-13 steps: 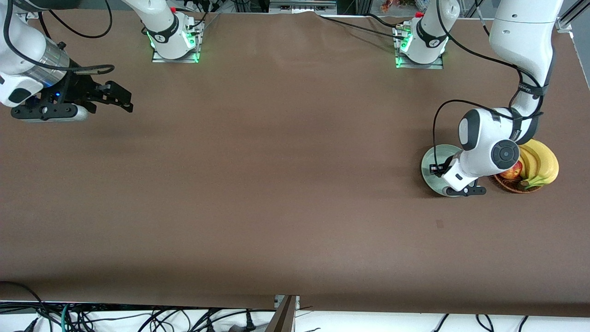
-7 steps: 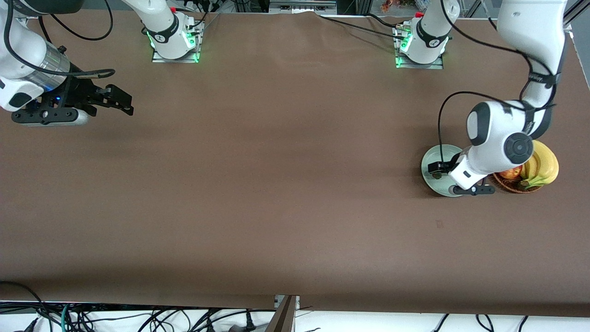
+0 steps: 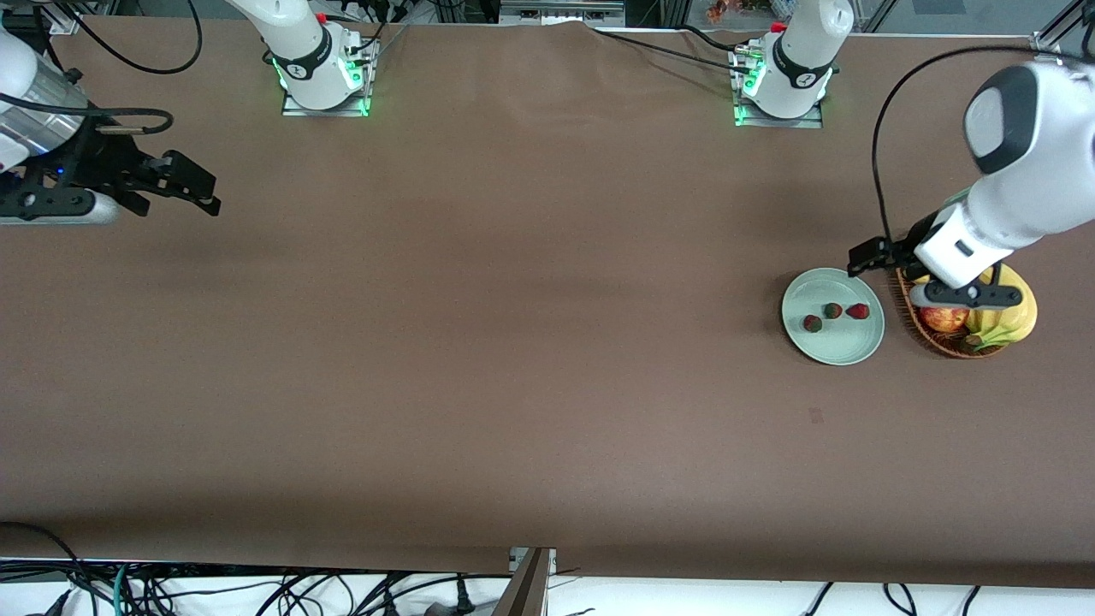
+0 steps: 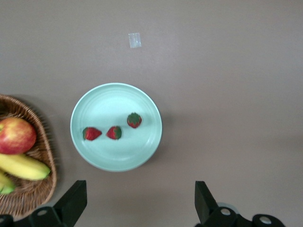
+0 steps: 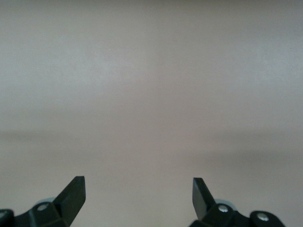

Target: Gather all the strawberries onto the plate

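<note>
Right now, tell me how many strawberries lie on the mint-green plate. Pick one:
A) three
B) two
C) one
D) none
A: three strawberries lie in a loose row on the plate, and none shows in the basket beside it or on the bare table; the open left gripper holds nothing.

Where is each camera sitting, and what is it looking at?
Front view: high across the table, facing both arms; the right gripper waits open.
Left wrist view: looks down past the open left gripper at the plate holding three strawberries.
Right wrist view: open right gripper, bare table.
Shared: front and left wrist views show the plate and basket.
</note>
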Controlling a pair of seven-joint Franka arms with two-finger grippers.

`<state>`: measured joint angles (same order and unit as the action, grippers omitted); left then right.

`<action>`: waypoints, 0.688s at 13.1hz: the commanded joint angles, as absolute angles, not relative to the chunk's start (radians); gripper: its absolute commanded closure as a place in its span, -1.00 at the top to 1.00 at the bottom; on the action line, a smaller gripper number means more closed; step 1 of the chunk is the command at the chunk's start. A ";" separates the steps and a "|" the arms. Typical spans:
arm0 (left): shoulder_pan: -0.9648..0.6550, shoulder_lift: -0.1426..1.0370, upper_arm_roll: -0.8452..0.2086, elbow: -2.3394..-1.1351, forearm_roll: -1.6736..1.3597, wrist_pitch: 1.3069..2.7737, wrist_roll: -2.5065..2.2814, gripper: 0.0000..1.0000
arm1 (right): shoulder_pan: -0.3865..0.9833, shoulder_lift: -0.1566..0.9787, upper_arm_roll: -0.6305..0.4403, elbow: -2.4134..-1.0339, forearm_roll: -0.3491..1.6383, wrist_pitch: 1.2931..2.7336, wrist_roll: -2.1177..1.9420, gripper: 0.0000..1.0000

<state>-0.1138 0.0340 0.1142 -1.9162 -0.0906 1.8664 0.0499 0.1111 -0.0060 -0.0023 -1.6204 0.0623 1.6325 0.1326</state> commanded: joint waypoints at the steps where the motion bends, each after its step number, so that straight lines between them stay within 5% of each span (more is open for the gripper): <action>1: -0.112 0.002 0.101 -1.853 -0.100 1.748 0.075 1.00 | 0.103 0.014 0.006 -1.586 0.052 1.617 0.133 0.99; 9: -0.110 0.030 0.071 -1.656 -0.054 1.594 0.011 1.00 | 0.101 0.017 0.006 -1.592 0.051 1.609 0.132 0.99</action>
